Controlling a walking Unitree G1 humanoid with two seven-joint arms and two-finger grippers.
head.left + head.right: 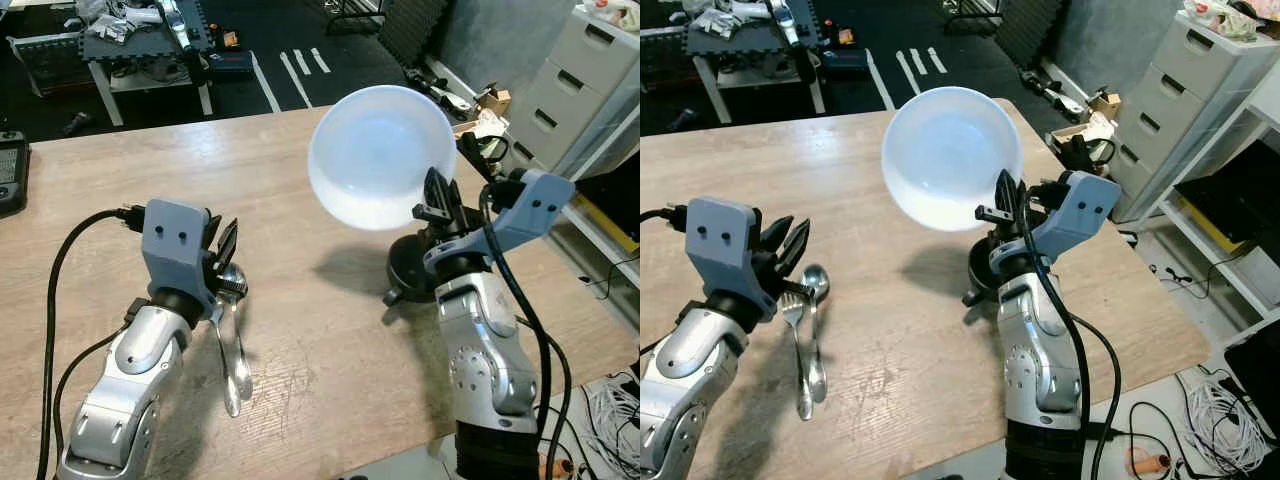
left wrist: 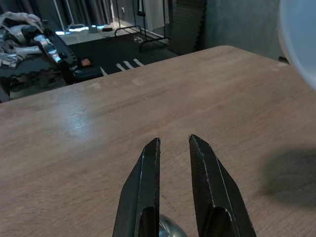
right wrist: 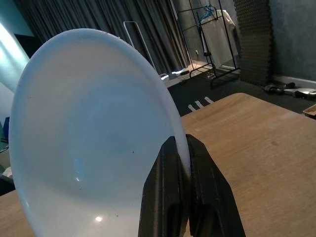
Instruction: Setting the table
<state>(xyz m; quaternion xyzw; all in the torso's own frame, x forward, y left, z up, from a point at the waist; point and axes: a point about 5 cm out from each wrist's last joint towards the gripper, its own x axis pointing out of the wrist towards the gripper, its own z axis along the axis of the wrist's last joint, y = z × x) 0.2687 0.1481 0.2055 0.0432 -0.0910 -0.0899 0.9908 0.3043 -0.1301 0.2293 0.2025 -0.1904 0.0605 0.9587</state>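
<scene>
My right gripper (image 1: 436, 183) is shut on the rim of a white bowl (image 1: 380, 155), holding it tilted in the air above the right part of the wooden table (image 1: 300, 190). In the right wrist view the fingers (image 3: 168, 163) pinch the bowl's edge (image 3: 98, 138). A metal spoon (image 1: 238, 335) and fork (image 1: 224, 365) lie side by side on the table at the left. My left gripper (image 1: 227, 235) hovers just over their upper ends, open by a narrow gap with nothing between the fingers (image 2: 148, 168).
A black mug sits on the table under the right arm. A black device (image 1: 10, 175) lies at the table's left edge. White drawers (image 1: 585, 80) stand to the right, a cluttered bench (image 1: 140, 45) beyond the far edge, cables (image 1: 610, 410) on the floor.
</scene>
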